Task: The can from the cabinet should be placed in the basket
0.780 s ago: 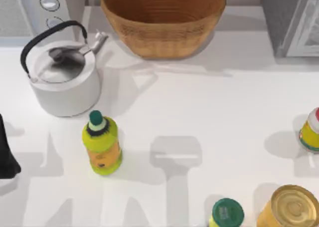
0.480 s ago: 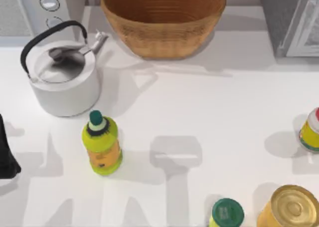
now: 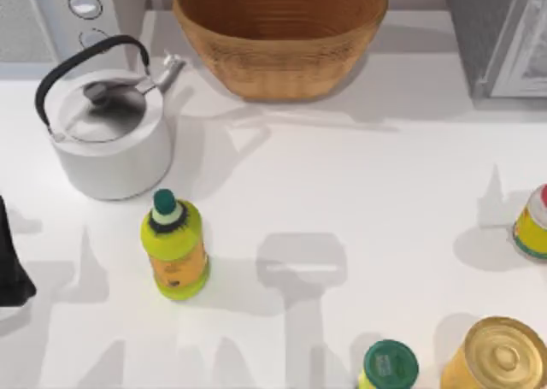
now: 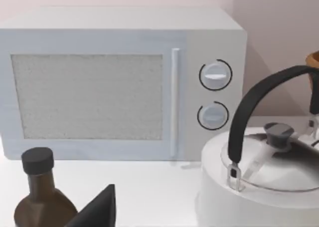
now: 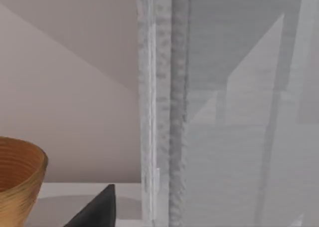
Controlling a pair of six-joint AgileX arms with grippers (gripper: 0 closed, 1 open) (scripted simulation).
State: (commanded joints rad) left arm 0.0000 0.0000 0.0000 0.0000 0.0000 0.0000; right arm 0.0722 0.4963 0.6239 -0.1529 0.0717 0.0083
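The tan woven basket (image 3: 279,38) stands at the back middle of the table, and its rim (image 5: 20,162) also shows in the right wrist view. The grey cabinet (image 3: 500,34) with its white-framed door sits at the back right. Close in front of my right gripper (image 5: 94,212) are the cabinet's grey side and white frame edge (image 5: 164,112). The can is at the front right. My left gripper (image 3: 13,261) is parked at the table's left edge, facing the microwave (image 4: 114,82).
A white kettle (image 3: 111,124) and the microwave (image 3: 60,17) fill the back left. A yellow bottle with a green cap (image 3: 173,248) stands left of centre. A green-capped bottle (image 3: 390,365), a gold-lidded can (image 3: 500,355) and a yellow container (image 3: 534,222) line the front right. A dark bottle (image 4: 42,197) stands by my left gripper.
A thin pointed shadow has appeared on the table at the right, in front of the cabinet. The objects and my left arm have not moved.
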